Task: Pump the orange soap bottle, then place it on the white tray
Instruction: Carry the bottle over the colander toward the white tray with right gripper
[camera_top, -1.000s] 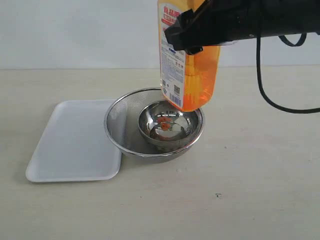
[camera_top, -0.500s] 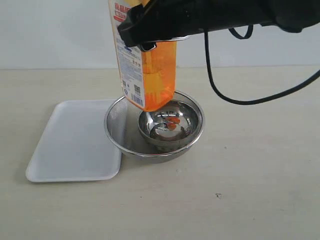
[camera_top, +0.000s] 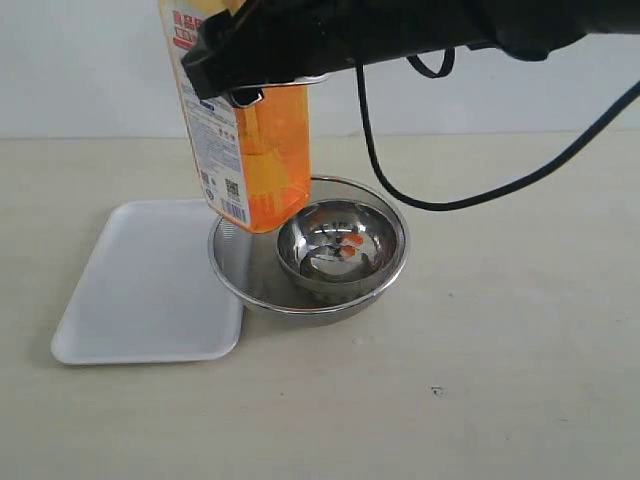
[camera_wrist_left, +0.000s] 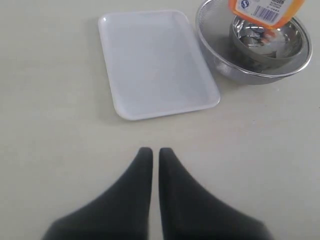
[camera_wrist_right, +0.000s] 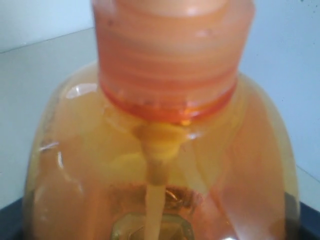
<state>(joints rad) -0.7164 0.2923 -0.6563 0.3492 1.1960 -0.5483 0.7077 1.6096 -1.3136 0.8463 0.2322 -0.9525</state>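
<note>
The orange soap bottle (camera_top: 262, 160) hangs in the air, slightly tilted, with its printed label facing left. Its base is over the left rim of the mesh bowl, just right of the white tray (camera_top: 140, 285). My right gripper (camera_top: 240, 62) is shut on the bottle's upper body; the pump head is cut off at the top of the exterior view. The right wrist view is filled by the bottle's orange shoulder and collar (camera_wrist_right: 167, 75). My left gripper (camera_wrist_left: 151, 151) hovers shut and empty over bare table, short of the tray (camera_wrist_left: 150, 60). The bottle's base (camera_wrist_left: 267, 10) shows there too.
A round steel mesh bowl (camera_top: 228, 250) holds a smaller steel bowl (camera_top: 342, 245) with orange reflections in it, right beside the tray. The right arm's black cable (camera_top: 480, 195) loops above the table behind the bowls.
My right gripper has carried the bottle leftward, from above the inner steel bowl to above the mesh bowl's left rim, closer to the tray.
</note>
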